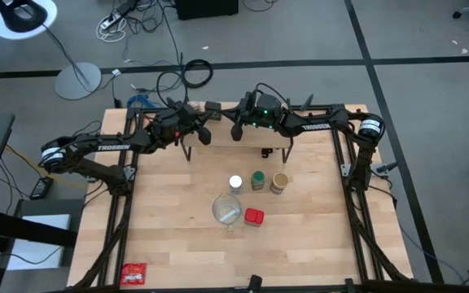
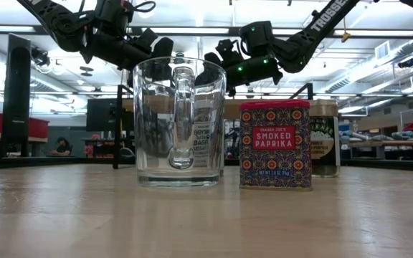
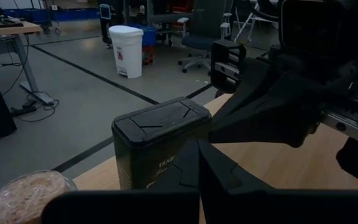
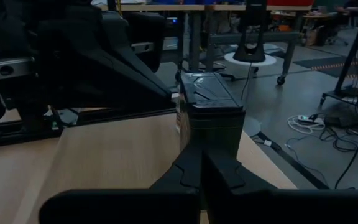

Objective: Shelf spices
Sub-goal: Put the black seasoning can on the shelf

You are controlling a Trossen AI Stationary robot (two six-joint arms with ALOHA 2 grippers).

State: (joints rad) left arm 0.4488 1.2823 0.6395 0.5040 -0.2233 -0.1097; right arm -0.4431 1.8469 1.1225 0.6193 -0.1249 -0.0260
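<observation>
The dark green tin (image 3: 157,137) (image 4: 210,106) stands upright on the shelf's light plank (image 4: 117,155), near its far edge. My left gripper (image 3: 197,158) and right gripper (image 4: 201,158) are both shut and hover over the shelf (image 1: 255,143) from either side of the tin. The tiny brownish jar (image 3: 27,193) sits close beside the tin. On the tabletop stand the white-lidded jar (image 1: 235,183), green-lidded jar (image 1: 257,180), tan-lidded jar (image 1: 279,182) and red tin (image 1: 254,217) (image 2: 274,143). My left gripper has its shut fingertips beside the dark green tin's lower side (image 3: 166,171); I cannot tell whether they touch it. My right gripper points its shut fingertips level at the tin's lower front (image 4: 213,140); whether they touch it cannot be told.
A large clear glass vessel (image 1: 227,210) (image 2: 180,122) stands on the table next to the red tin. A flat red packet (image 1: 133,273) lies near the table's near-left corner. The two arms sit close together over the shelf at the far edge.
</observation>
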